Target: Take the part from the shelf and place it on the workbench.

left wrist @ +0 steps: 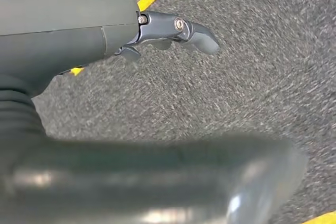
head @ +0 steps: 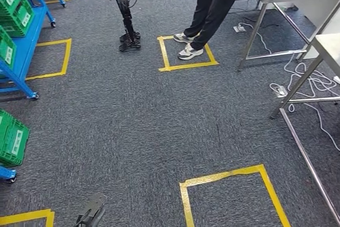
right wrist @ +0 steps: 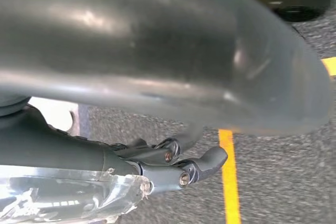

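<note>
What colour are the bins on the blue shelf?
Green, with white labels; the bins on the shelf show best in the head view.

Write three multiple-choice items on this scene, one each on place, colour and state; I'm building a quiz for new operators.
1. Where do the person's shoes stand?
A. At a yellow taped square
B. Under the shelf
C. On the cables

2. What colour are the bins on the blue shelf?
A. Red
B. Green
C. White

3. The left hand is:
A. Gripping a bin
B. Empty
C. Resting on a table

Answers: 1 A, one shoe is inside the tape and the other at its edge. 2 B, every bin is green. 3 B, it hangs over carpet holding nothing.
</note>
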Controlling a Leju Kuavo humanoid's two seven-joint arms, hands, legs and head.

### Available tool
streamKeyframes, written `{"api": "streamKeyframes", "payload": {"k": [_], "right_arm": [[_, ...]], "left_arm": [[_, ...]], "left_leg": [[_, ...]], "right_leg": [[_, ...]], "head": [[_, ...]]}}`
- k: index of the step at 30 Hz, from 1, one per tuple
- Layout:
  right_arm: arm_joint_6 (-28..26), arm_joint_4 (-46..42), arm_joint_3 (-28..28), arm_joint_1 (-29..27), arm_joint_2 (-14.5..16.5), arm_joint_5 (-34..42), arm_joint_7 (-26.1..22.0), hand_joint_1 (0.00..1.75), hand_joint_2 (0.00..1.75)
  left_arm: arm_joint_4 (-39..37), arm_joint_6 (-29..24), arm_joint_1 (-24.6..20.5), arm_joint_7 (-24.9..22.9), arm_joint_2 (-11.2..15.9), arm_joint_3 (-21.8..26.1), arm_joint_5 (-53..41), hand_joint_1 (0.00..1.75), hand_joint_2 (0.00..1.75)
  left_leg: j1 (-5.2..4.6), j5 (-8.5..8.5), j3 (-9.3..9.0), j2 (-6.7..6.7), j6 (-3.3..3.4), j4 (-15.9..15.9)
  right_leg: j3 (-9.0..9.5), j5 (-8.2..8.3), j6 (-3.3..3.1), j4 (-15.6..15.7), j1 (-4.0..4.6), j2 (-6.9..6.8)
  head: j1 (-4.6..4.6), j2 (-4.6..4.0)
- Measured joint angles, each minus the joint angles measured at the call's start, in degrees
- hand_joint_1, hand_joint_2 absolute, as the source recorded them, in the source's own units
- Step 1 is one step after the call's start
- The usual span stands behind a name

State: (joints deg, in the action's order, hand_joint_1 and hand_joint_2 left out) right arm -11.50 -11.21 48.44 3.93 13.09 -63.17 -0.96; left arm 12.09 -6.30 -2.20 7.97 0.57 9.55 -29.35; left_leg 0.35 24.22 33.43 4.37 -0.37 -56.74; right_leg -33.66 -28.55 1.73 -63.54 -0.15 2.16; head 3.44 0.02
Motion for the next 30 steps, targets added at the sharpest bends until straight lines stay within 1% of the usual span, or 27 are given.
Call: {"api": "streamKeyframes", "payload": {"k": [1, 2, 3, 4, 5, 6, 7, 9, 10, 11, 12, 13, 14, 15, 16, 17, 18, 19, 20, 22, 24, 25, 26, 27, 28, 29, 30], "right_arm": [[-0.08, 0.00, 0.16, 0.02, 0.00, 0.25, -0.01, 0.00, 0.00], [-0.20, 0.00, 0.34, 0.07, 0.00, 0.45, -0.01, 0.00, 0.00], [-0.32, 0.00, 0.53, 0.11, -0.01, 0.66, -0.02, 0.00, 0.00], [-0.45, 0.00, 0.67, 0.14, -0.01, 0.81, -0.02, 0.00, 0.00], [-0.57, 0.00, 0.79, 0.18, -0.02, 0.98, -0.05, 0.00, 0.00], [-0.73, 0.00, 0.93, 0.19, -0.03, 1.19, -0.13, 0.00, 0.00], [-0.90, 0.00, 1.10, 0.17, -0.06, 1.38, -0.24, 0.00, 0.00], [-1.19, 0.00, 1.60, 0.06, -0.26, 1.75, -0.46, 0.00, 0.00], [-1.25, 0.00, 1.85, 0.01, -0.43, 1.85, -0.53, 0.00, 0.00], [-1.28, 0.00, 2.03, 0.00, -0.58, 1.94, -0.58, 0.00, 0.00], [-1.31, 0.00, 2.14, 0.02, -0.70, 2.00, -0.63, 0.00, 0.00], [-1.31, 0.00, 2.20, 0.06, -0.78, 2.04, -0.67, 0.00, 0.00], [-1.31, 0.00, 2.24, 0.10, -0.81, 2.07, -0.70, 0.00, 0.00], [-1.34, -0.01, 2.28, 0.13, -0.86, 2.08, -0.77, 0.00, 0.00], [-1.41, -0.01, 2.36, 0.13, -0.92, 2.10, -0.86, 0.00, 0.00], [-1.52, -0.02, 2.46, 0.13, -0.99, 2.14, -0.98, 0.00, 0.00], [-1.67, -0.02, 2.56, 0.16, -1.09, 2.17, -1.09, 0.00, 0.00], [-1.80, -0.02, 2.64, 0.21, -1.19, 2.18, -1.16, 0.00, 0.00], [-1.91, -0.02, 2.69, 0.30, -1.31, 2.09, -1.20, 0.00, 0.00], [-2.09, -0.02, 2.72, 0.41, -1.64, 1.74, -1.22, 0.00, 0.00], [-2.32, -0.02, 2.75, 0.33, -2.00, 1.47, -1.28, 0.00, 0.00], [-2.43, -0.02, 2.80, 0.22, -2.16, 1.43, -1.33, 0.00, 0.00], [-2.51, -0.02, 2.87, 0.12, -2.30, 1.39, -1.40, 0.00, 0.00], [-2.56, -0.02, 2.93, 0.04, -2.40, 1.34, -1.45, 0.00, 0.00], [-2.61, -0.02, 2.99, 0.00, -2.51, 1.28, -1.47, 0.00, 0.00], [-2.67, -0.02, 3.02, 0.00, -2.61, 1.20, -1.46, 0.00, 0.00], [-2.74, -0.02, 3.03, 0.00, -2.71, 1.10, -1.42, 0.00, 0.00]], "left_arm": [[0.00, 0.15, -0.14, 0.25, -0.01, 0.05, -0.02, 0.00, 1.75], [0.00, 0.16, -0.27, 0.42, -0.03, 0.08, -0.14, 0.00, 1.75], [0.00, 0.03, -0.34, 0.54, -0.07, 0.09, -0.30, 0.00, 1.75], [-0.01, -0.15, -0.34, 0.60, -0.11, 0.09, -0.46, 0.00, 1.75], [-0.02, -0.34, -0.30, 0.70, -0.16, 0.09, -0.66, 0.00, 1.75], [-0.03, -0.49, -0.31, 0.86, -0.29, 0.09, -0.87, 0.00, 1.75], [-0.04, -0.58, -0.49, 1.03, -0.49, 0.08, -1.08, 0.00, 1.75], [-0.04, -0.65, -1.10, 1.32, -1.12, 0.05, -1.46, 0.00, 1.75], [-0.04, -0.63, -1.37, 1.35, -1.40, 0.05, -1.51, 0.00, 1.75], [-0.05, -0.60, -1.49, 1.35, -1.63, 0.05, -1.52, 0.00, 1.75], [-0.05, -0.55, -1.50, 1.36, -1.78, 0.05, -1.51, 0.00, 1.75], [-0.06, -0.53, -1.49, 1.36, -1.85, 0.05, -1.50, 0.00, 1.75], [-0.07, -0.53, -1.51, 1.37, -1.91, 0.05, -1.51, 0.00, 1.75], [-0.07, -0.55, -1.62, 1.42, -2.03, 0.05, -1.56, 0.00, 1.75], [-0.07, -0.57, -1.83, 1.47, -2.18, 0.05, -1.64, 0.00, 1.75], [-0.07, -0.55, -2.02, 1.51, -2.36, 0.05, -1.74, 0.00, 1.75], [-0.07, -0.46, -2.14, 1.50, -2.56, 0.05, -1.86, 0.00, 1.75], [-0.07, -0.28, -2.17, 1.39, -2.69, 0.05, -1.99, 0.00, 1.75], [-0.08, -0.04, -2.09, 1.28, -2.83, 0.05, -2.16, 0.00, 1.75], [-0.09, 0.37, -2.10, 1.20, -3.13, 0.05, -2.52, 0.00, 1.75], [-0.09, 0.43, -2.36, 1.43, -3.58, 0.05, -2.89, 0.00, 1.75], [-0.09, 0.38, -2.44, 1.54, -3.81, 0.05, -3.06, 0.00, 1.75], [-0.09, 0.36, -2.43, 1.57, -3.98, 0.05, -3.23, 0.00, 1.75], [-0.10, 0.35, -2.38, 1.58, -4.07, 0.05, -3.36, 0.00, 1.75], [-0.10, 0.35, -2.31, 1.58, -4.13, 0.05, -3.47, 0.00, 1.75], [-0.11, 0.37, -2.27, 1.58, -4.19, 0.05, -3.57, 0.00, 1.75], [-0.11, 0.39, -2.24, 1.58, -4.25, 0.05, -3.67, 0.00, 1.75]], "left_leg": [[0.01, -0.09, 0.13, 0.63, -0.24, -0.07], [0.06, -0.23, 0.33, 1.16, -0.55, -0.07], [0.15, -0.44, 0.55, 1.66, -0.95, 0.01], [0.30, -0.68, 0.72, 2.14, -1.34, 0.19], [0.37, -0.69, 0.89, 1.89, -1.65, 0.24], [0.34, -0.16, 1.28, 0.94, -1.92, -0.33], [0.27, 1.08, 2.17, -0.35, -2.12, -2.09], [0.18, 4.85, 5.40, -2.83, -2.50, -8.80], [0.21, 6.35, 7.12, -3.22, -2.69, -12.46], [0.26, 6.92, 8.17, -3.41, -2.84, -14.80], [0.33, 6.40, 8.21, -3.56, -2.97, -15.15], [0.40, 4.90, 7.08, -3.80, -3.06, -13.24], [0.47, 2.96, 5.11, -4.47, -3.14, -9.80], [0.40, 1.40, 2.92, -5.77, -3.27, -5.91], [0.30, 0.47, 1.21, -6.80, -2.99, -2.76], [0.17, 0.19, 0.23, -7.58, -2.62, -0.86], [-0.02, 0.38, -0.08, -7.80, -2.13, -0.09], [-0.09, 0.46, -0.01, -7.22, -1.44, 0.03], [-0.10, 0.42, 0.02, -6.75, -1.02, 0.07], [0.01, 0.26, -0.01, -5.68, -0.24, 0.18], [0.08, 0.17, 0.00, -4.49, 0.26, 0.22], [0.05, 0.16, 0.01, -3.85, 0.38, 0.21], [0.01, 0.15, 0.00, -3.17, 0.43, 0.20], [-0.01, 0.15, -0.03, -2.48, 0.44, 0.19], [-0.02, 0.14, -0.07, -1.78, 0.43, 0.18], [0.00, 0.13, -0.13, -1.04, 0.40, 0.17], [0.04, 0.11, -0.16, -0.36, 0.32, 0.16]], "right_leg": [[1.31, 0.98, -0.10, 2.95, -0.08, 1.00], [2.05, 1.31, -0.19, 4.60, -0.09, 1.73], [2.22, 1.24, -0.32, 5.10, -0.02, 1.87], [2.23, 1.44, -0.54, 5.25, 0.04, 1.42], [2.34, 1.69, -0.89, 5.49, 0.05, 0.92], [2.40, 1.99, -1.28, 5.82, 0.01, 0.37], [2.47, 2.23, -1.59, 6.16, -0.05, -0.29], [2.48, 2.39, -1.89, 6.42, -0.01, -1.81], [2.42, 2.37, -1.91, 6.43, 0.03, -2.62], [2.41, 2.33, -1.91, 6.42, 0.03, -3.34], [2.42, 2.28, -1.87, 6.42, 0.02, -3.99], [2.50, 2.20, -1.77, 6.41, -0.02, -4.57], [2.64, 2.08, -1.59, 6.38, -0.06, -5.10], [2.74, 1.88, -1.31, 6.29, 0.07, -5.61], [2.73, 1.66, -0.98, 6.14, 0.22, -6.06], [2.80, 1.45, -0.67, 6.01, 0.42, -6.52], [2.89, 1.29, -0.38, 5.95, 0.59, -7.01], [3.06, 1.20, -0.12, 5.96, 0.58, -7.52], [3.25, 1.02, 0.21, 5.95, 0.45, -7.60], [2.44, -0.68, 0.85, 3.70, 0.16, -5.65], [-0.70, -4.24, 1.14, -3.13, 0.08, -3.09], [-2.71, -5.84, 1.12, -7.17, 0.09, -2.65], [-4.28, -6.56, 1.05, -10.04, 0.11, -2.47], [-5.02, -6.18, 0.93, -10.95, 0.12, -2.39], [-4.68, -4.71, 0.75, -9.59, 0.11, -2.27], [-3.29, -2.47, 0.56, -6.18, 0.08, -1.84], [-1.51, -0.43, 0.38, -2.05, 0.00, -0.78]], "head": [[0.02, 0.00], [0.03, 0.00], [0.04, 0.00], [0.05, 0.00], [0.06, 0.00], [0.18, 0.00], [0.33, 0.00], [0.57, 0.00], [0.60, 0.00], [0.60, 0.00], [0.61, 0.00], [0.61, 0.00], [0.61, 0.00], [0.67, 0.00], [0.73, 0.01], [0.67, 0.01], [0.59, 0.01], [0.49, 0.01], [0.35, 0.01], [0.25, 0.00], [0.07, 0.00], [0.02, 0.00], [-0.01, 0.00], [-0.02, 0.00], [-0.02, 0.00], [-0.03, 0.00], [-0.03, 0.00]]}}
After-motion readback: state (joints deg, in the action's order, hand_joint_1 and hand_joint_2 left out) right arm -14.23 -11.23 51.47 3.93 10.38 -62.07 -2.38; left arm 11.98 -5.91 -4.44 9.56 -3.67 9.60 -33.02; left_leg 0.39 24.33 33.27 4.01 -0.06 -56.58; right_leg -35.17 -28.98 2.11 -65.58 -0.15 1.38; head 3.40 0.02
